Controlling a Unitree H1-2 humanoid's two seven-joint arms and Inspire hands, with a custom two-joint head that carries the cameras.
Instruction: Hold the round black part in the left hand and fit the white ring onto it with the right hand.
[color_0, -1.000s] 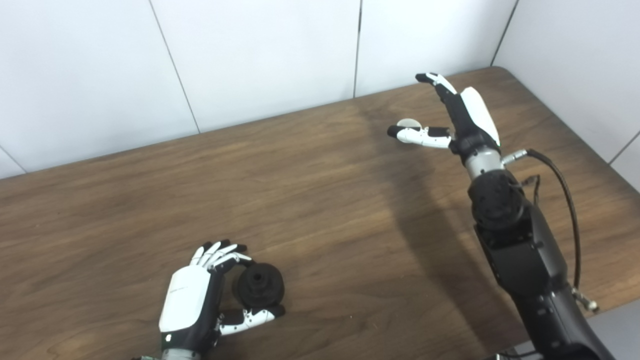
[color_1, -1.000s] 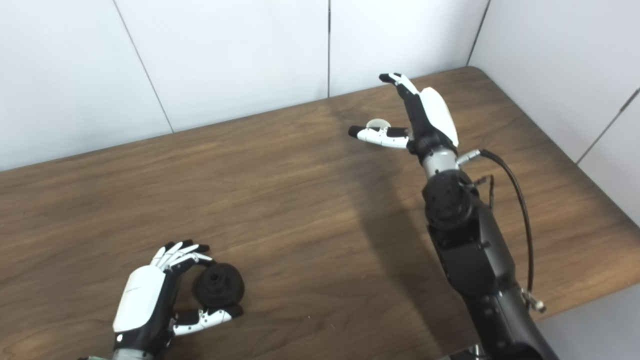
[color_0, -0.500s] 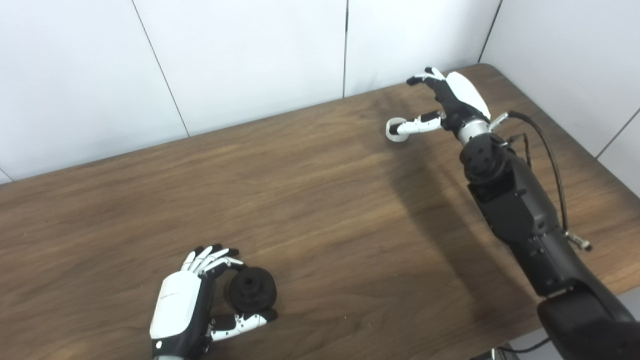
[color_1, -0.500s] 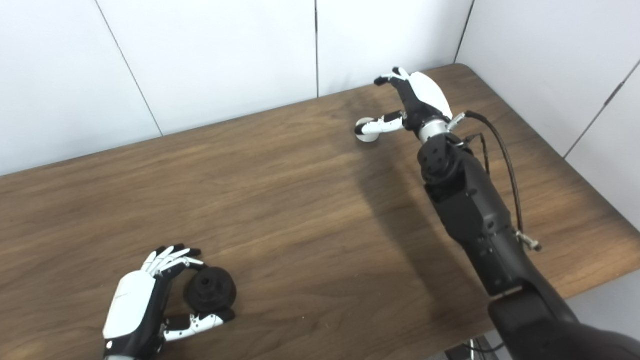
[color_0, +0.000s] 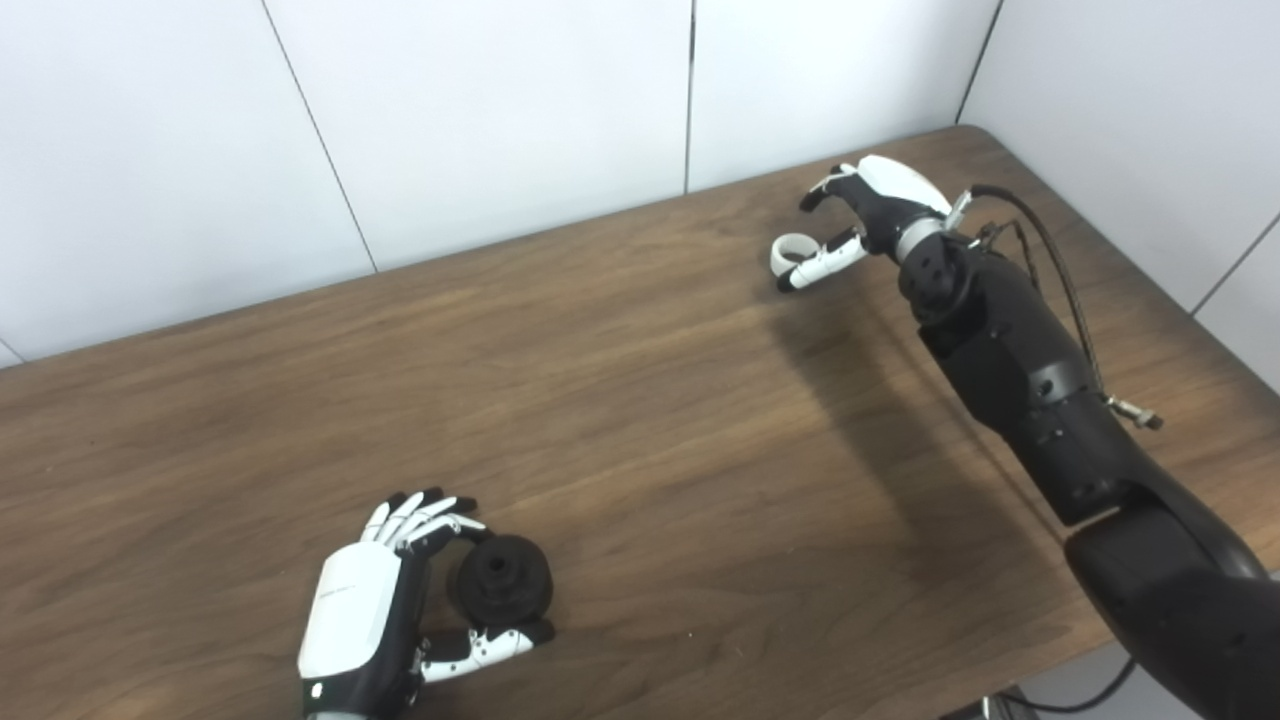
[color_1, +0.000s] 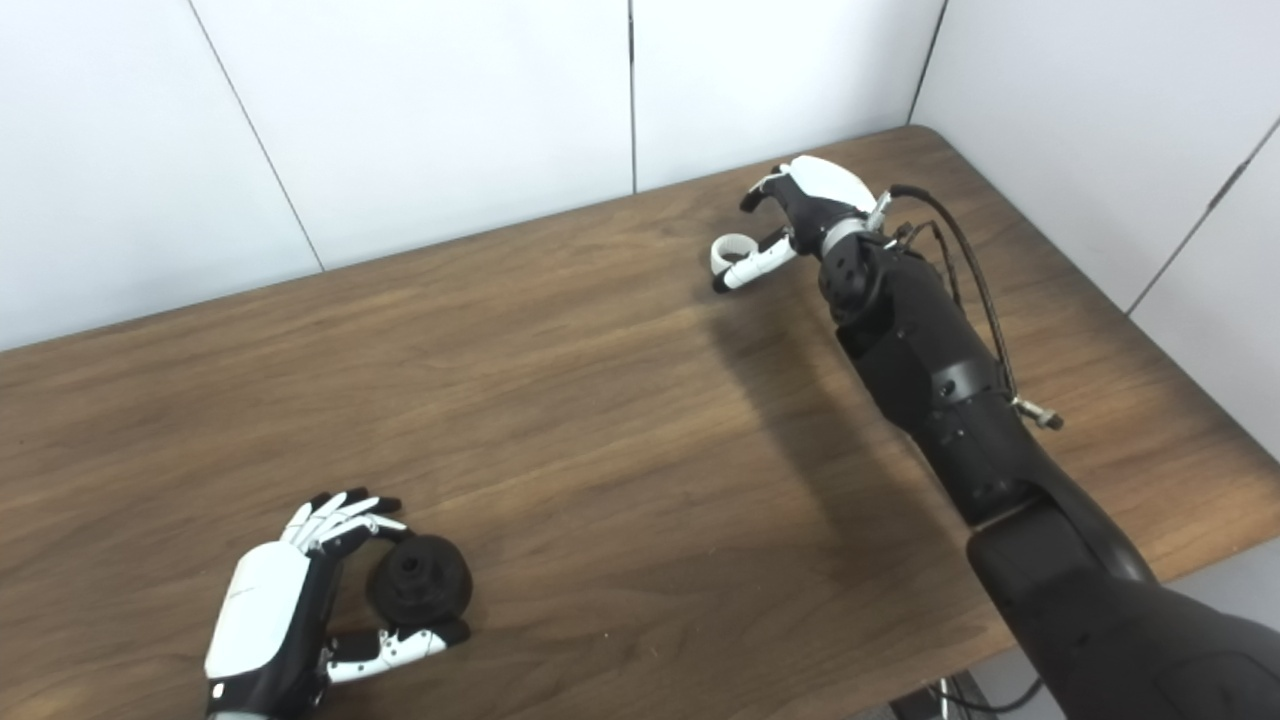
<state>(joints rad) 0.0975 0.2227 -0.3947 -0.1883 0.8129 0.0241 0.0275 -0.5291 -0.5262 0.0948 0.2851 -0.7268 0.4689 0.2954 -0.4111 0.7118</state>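
- my left hand (color_0: 385, 610) sat low on the wooden worktop (color_0: 620, 420), fingers and thumb spread loosely around the round black part (color_0: 504, 581), which rested on the wood
- my right hand (color_0: 868, 215) was way over at the far right, fingers curled over the white ring (color_0: 793, 250), thumb just beside it. couldn't tell if it had any grip

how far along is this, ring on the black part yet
Not yet. The left hand cups the round black part on the table. The right hand is curled over the white ring far across, not clearly gripping. Lifting, carrying and fitting remain.
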